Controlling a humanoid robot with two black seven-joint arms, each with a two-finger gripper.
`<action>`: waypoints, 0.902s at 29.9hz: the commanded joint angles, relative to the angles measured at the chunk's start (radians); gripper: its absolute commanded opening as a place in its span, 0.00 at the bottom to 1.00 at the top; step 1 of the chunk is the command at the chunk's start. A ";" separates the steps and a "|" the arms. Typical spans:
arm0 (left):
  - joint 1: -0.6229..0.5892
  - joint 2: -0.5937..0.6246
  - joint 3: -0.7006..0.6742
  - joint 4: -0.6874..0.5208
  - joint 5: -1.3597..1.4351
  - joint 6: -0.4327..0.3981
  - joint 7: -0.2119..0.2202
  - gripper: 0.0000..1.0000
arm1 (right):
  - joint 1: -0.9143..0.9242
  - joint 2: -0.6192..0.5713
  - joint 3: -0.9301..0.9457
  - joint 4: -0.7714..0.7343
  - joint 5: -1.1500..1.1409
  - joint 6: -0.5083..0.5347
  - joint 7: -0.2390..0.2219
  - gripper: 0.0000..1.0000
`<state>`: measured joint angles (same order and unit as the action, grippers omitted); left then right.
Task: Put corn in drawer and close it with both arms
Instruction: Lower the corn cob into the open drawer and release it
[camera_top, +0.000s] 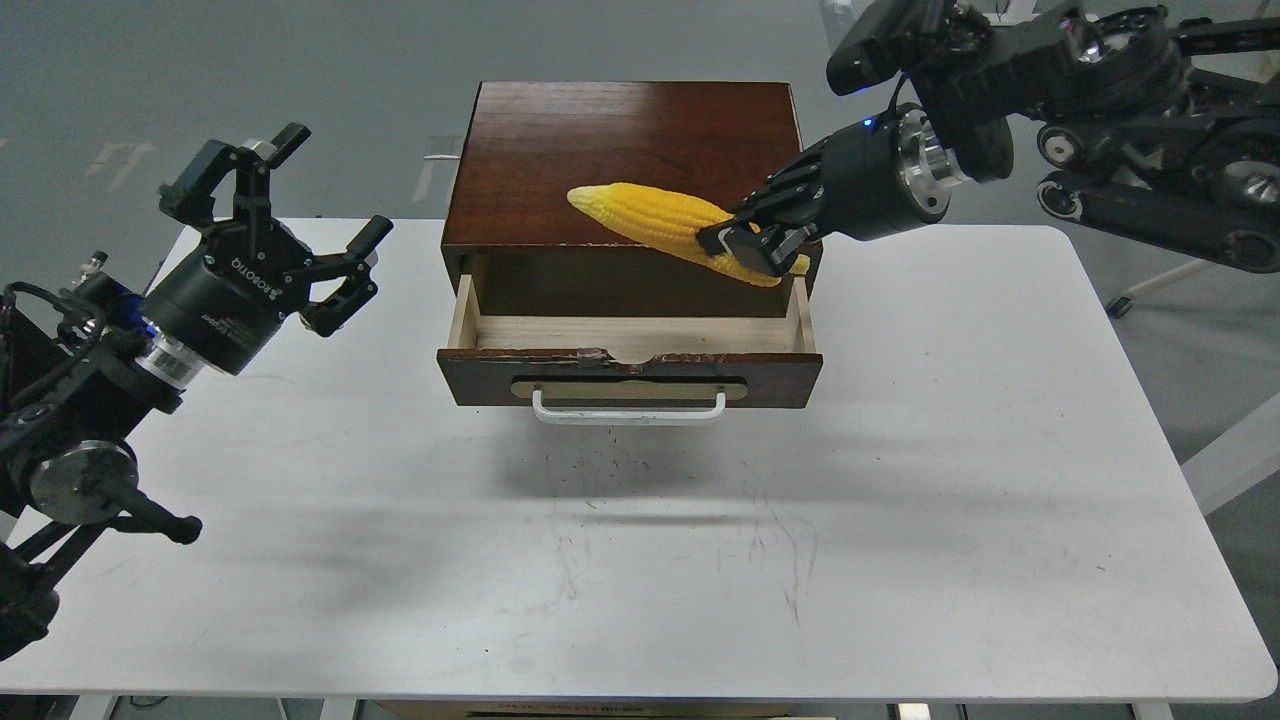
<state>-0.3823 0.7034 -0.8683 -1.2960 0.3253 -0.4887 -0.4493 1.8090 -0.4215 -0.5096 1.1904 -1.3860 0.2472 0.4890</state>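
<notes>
The dark reddish-brown box (630, 160) stands at the back middle of the white table (640, 540). Its drawer (630, 350) is pulled open, pale wood inside, with nothing in the part I can see, and a white bar handle (628, 410) in front. My right gripper (750, 245) is shut on the thick end of the yellow corn (660, 222). It holds the cob in the air, lying nearly level over the box's front edge above the drawer's right half, tip pointing left. My left gripper (290, 225) is open and empty, left of the box.
The table's front and right parts are bare white surface with scuff marks. My right arm (1100, 70) reaches in from the upper right over the table's back corner. Grey floor and chair legs lie beyond the table.
</notes>
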 joint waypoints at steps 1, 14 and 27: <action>0.000 0.001 -0.003 0.000 0.000 0.000 0.000 1.00 | 0.004 0.072 -0.061 -0.035 -0.054 -0.061 0.000 0.09; 0.000 0.001 -0.005 0.000 0.000 0.000 0.000 1.00 | -0.025 0.178 -0.124 -0.101 -0.054 -0.117 0.000 0.33; 0.000 0.001 -0.006 0.000 0.000 0.000 -0.002 1.00 | -0.034 0.150 -0.119 -0.094 -0.044 -0.118 0.000 0.92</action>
<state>-0.3819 0.7041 -0.8744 -1.2963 0.3253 -0.4886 -0.4504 1.7748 -0.2598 -0.6337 1.0913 -1.4336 0.1302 0.4886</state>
